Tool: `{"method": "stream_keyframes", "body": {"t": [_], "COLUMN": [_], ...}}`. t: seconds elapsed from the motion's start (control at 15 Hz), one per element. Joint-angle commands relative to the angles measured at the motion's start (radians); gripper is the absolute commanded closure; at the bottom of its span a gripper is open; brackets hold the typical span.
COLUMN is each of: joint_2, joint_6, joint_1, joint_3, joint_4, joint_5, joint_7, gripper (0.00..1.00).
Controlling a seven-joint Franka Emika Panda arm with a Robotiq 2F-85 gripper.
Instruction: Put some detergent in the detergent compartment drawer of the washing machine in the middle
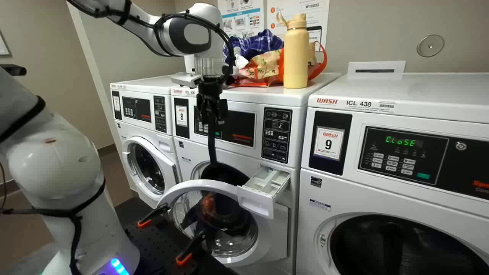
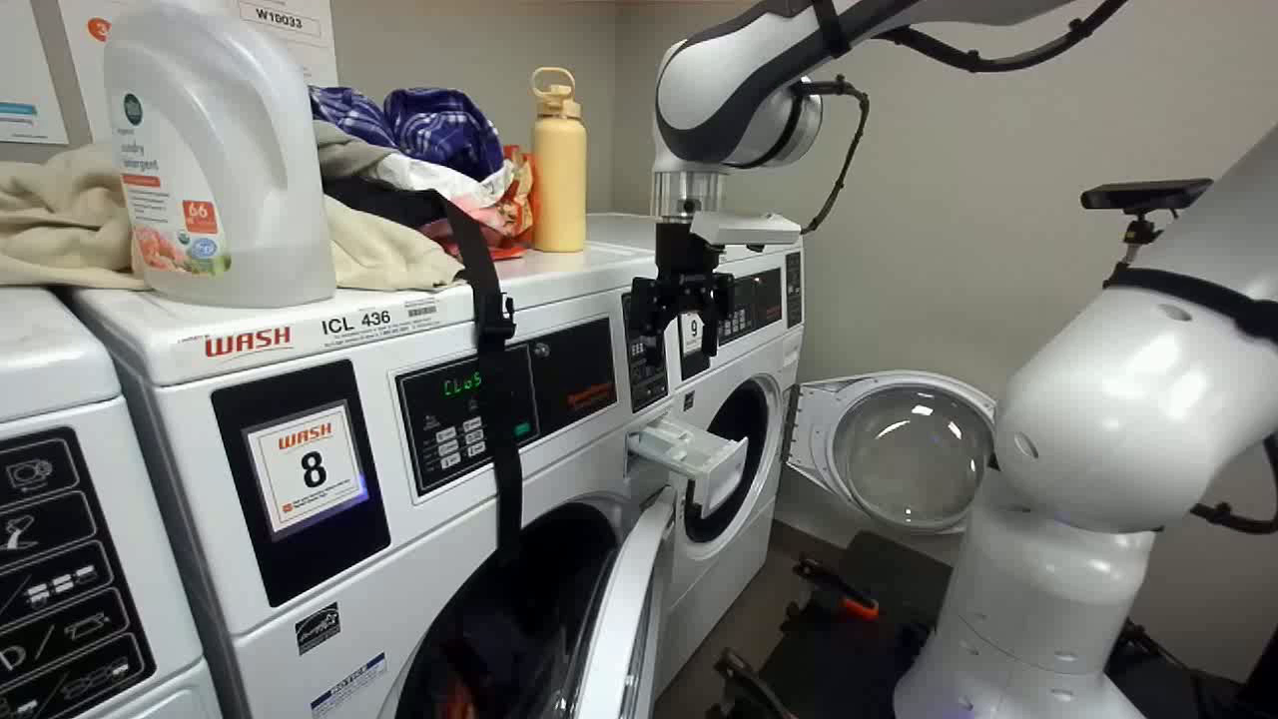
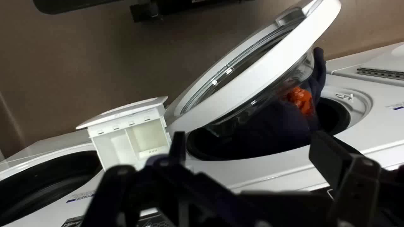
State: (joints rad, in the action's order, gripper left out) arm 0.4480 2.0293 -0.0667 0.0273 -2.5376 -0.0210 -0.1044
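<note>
The detergent, a large translucent jug [image 2: 235, 190] with a handle and label, stands upright on top of the washing machine in the middle [image 2: 399, 544], the one with the "8" card. From this washer's upper front, the detergent compartment drawer [image 1: 263, 185] is pulled out; the wrist view shows the white compartments of the drawer [image 3: 146, 137] from above. My gripper [image 2: 683, 345] hangs pointing down in front of the machines, above the drawer's level and well away from the jug. In the wrist view the gripper [image 3: 249, 151] is open, its fingers wide apart with nothing between them.
The middle washer's round door [image 1: 198, 185] stands open, with dark and orange cloth [image 3: 300, 99] in the opening. A black strap [image 2: 504, 429] hangs down its front. Clothes [image 2: 439, 130] and a yellow bottle [image 2: 559, 180] are on top. Another open door [image 2: 909, 449] belongs to washer 9.
</note>
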Motion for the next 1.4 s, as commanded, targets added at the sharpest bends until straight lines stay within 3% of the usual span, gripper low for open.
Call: {"method": "stream_keyframes", "body": {"t": [0.0, 0.27, 0.47, 0.73, 1.0, 1.33], "joint_2": [0.0, 0.0, -0.026, -0.092, -0.161, -0.24], "joint_6": [-0.002, -0.002, -0.022, -0.096, -0.181, -0.146], "joint_1": [0.0, 0.0, 0.024, 0.081, 0.114, 0.167], "joint_3": [0.0, 0.0, -0.037, -0.117, -0.194, -0.227], "joint_4": [0.001, 0.001, 0.044, 0.181, 0.376, 0.545], "joint_5": [0.0, 0.0, 0.018, 0.074, 0.222, 0.29], "joint_7": [0.0, 0.0, -0.004, 0.005, 0.006, 0.043], "gripper": [0.0, 0.0, 0.0, 0.0, 0.0, 0.0]}}
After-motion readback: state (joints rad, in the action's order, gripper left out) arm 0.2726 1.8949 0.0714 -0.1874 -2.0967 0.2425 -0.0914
